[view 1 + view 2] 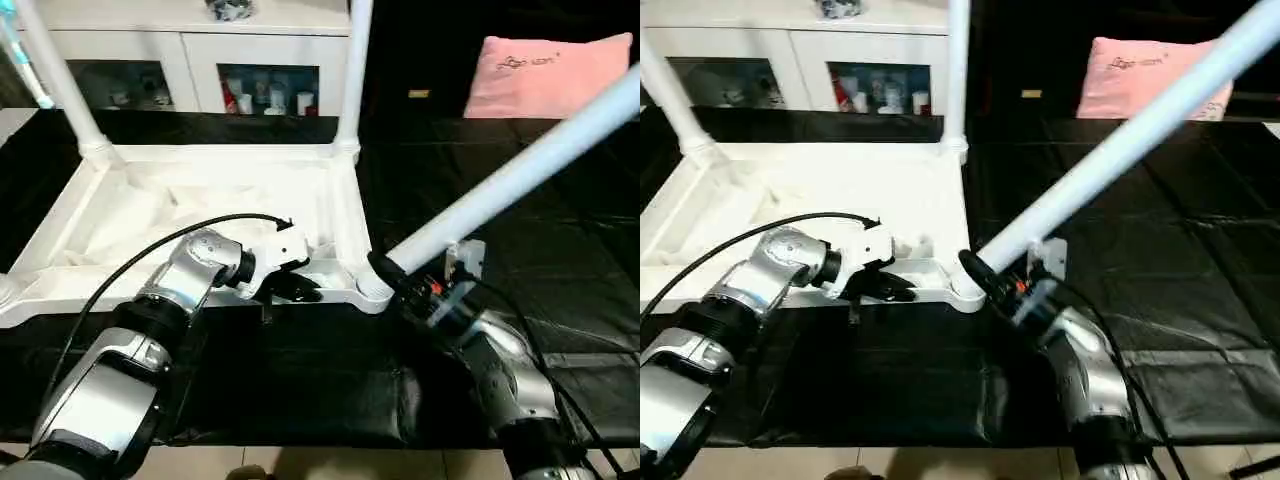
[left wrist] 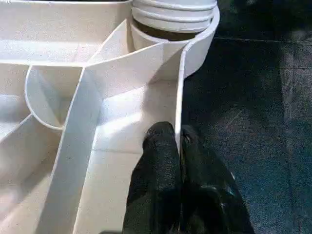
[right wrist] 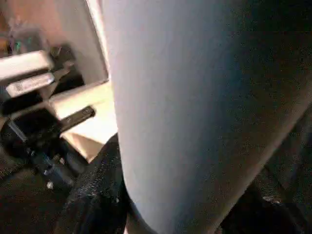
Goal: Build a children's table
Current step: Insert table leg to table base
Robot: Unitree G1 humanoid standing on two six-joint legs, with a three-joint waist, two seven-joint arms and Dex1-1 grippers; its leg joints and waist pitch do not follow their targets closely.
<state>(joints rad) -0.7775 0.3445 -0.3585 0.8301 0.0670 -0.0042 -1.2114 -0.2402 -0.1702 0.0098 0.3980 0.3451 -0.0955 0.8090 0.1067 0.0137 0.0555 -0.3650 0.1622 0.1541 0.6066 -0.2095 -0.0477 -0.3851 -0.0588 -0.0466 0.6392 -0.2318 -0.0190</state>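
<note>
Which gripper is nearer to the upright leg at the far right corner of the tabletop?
Right. The left gripper pinches the tabletop near rim, below and to the left of that upright leg. The right gripper holds the tilted leg further right.

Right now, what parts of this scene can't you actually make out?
- The two upright legs: tops cut off by the head views' upper edge.
- The tilted leg: its foot in the near corner socket is hidden by the right end effector.
- The cabinet: items behind glass too small to identify.

Upturned tabletop, two legs upright, third leg apparently tilted.
</note>
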